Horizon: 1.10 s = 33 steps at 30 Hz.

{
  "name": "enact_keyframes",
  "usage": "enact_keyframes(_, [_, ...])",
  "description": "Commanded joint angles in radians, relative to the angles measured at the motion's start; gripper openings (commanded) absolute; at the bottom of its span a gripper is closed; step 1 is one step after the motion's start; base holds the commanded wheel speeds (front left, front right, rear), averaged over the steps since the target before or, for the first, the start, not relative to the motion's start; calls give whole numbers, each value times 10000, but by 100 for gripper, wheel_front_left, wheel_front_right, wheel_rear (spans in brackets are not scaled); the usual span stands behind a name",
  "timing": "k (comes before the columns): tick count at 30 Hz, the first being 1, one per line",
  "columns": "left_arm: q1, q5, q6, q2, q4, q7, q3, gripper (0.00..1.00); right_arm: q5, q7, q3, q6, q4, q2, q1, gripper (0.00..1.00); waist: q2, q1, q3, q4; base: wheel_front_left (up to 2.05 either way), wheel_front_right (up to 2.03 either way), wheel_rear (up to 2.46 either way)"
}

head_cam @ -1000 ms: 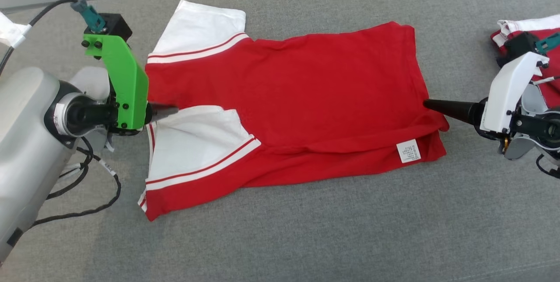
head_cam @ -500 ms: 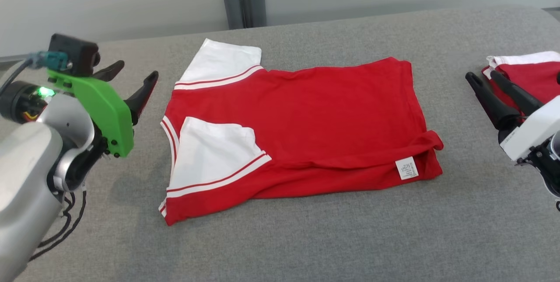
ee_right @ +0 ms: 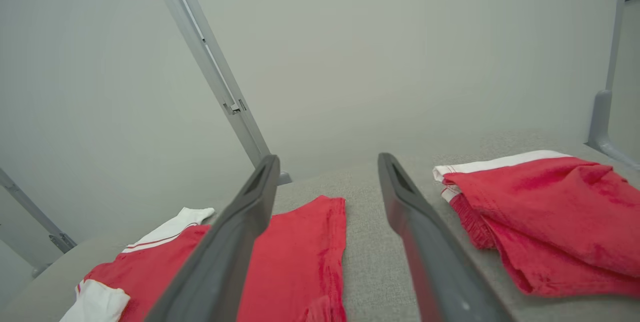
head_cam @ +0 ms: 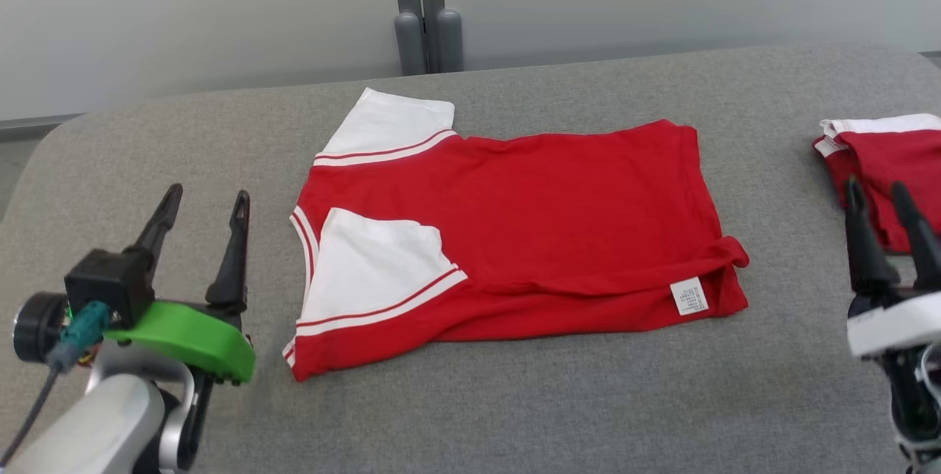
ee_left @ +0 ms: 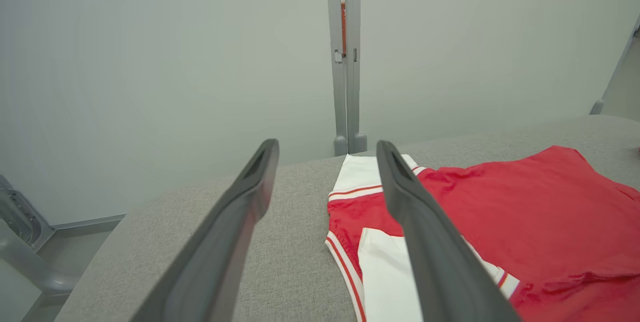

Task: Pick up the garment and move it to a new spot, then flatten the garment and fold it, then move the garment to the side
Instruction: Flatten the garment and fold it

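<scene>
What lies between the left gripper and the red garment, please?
Bare grey upholstery; the head view shows the left gripper and the garment apart.

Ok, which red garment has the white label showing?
The flat shirt, label at its near right corner; the other garment lies bundled by the right hand.

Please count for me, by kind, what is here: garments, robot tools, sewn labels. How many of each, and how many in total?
Garments: 2 (red and white shirt in the middle, red garment at the right)
Tools: 2 (left tool, right tool, both open)
Labels: 1 (white label on the shirt)
Total: 5
</scene>
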Motion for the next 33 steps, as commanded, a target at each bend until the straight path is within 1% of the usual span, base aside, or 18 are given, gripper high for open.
enact_keyframes(1, [382,129,155,-140,-122,-114,134,100,-330,-22,-284,5,-163,289,468,100,0,0,-3,39,0,0,0])
enact_keyframes(4, [1129,364,492,-528,-450,-237,616,100,-1079,-24,-727,5,-570,907,1196,100,0,0,9,50,0,0,0])
enact_keyframes(5, [1420,581,584,-744,-624,-251,941,100,-1276,-23,-846,5,-664,1125,1429,100,0,0,16,42,0,0,0])
enact_keyframes(8, [2391,1137,652,-1400,-885,-232,1774,100,-1774,-23,-852,5,-683,1461,1817,100,0,0,37,16,0,0,0])
enact_keyframes(10, [2934,1448,491,-1857,-911,-230,2239,100,-2010,-23,-754,5,-573,1613,1883,100,0,0,63,3,0,0,0])
enact_keyframes(13, [3490,1863,34,-2420,-666,-232,2766,100,-2313,-24,-618,5,-259,1672,1770,100,0,0,138,34,0,0,0])
enact_keyframes(15, [3667,2045,-247,-2643,-441,-233,2956,100,-2513,-22,-489,5,182,1639,1579,100,0,0,194,60,0,0,0])
enact_keyframes(19, [3606,2257,-654,-2979,50,-232,3211,100,-2993,77,-157,5,1294,1661,936,100,0,0,349,128,0,0,0])
enact_keyframes(25, [3338,2064,-1122,-3441,1162,-183,3034,100,-3680,396,175,3,2973,2130,-165,100,0,0,597,269,0,0,0])
enact_keyframes(28, [3126,1943,-1335,-3606,1635,-131,2927,100,-4051,462,310,3,3614,2254,-536,100,0,0,674,349,0,0,0])
enact_keyframes(33, [2853,1691,-1645,-3868,2457,322,2655,100,-4645,363,46,5,4599,2447,-947,100,0,0,745,452,0,0,0])
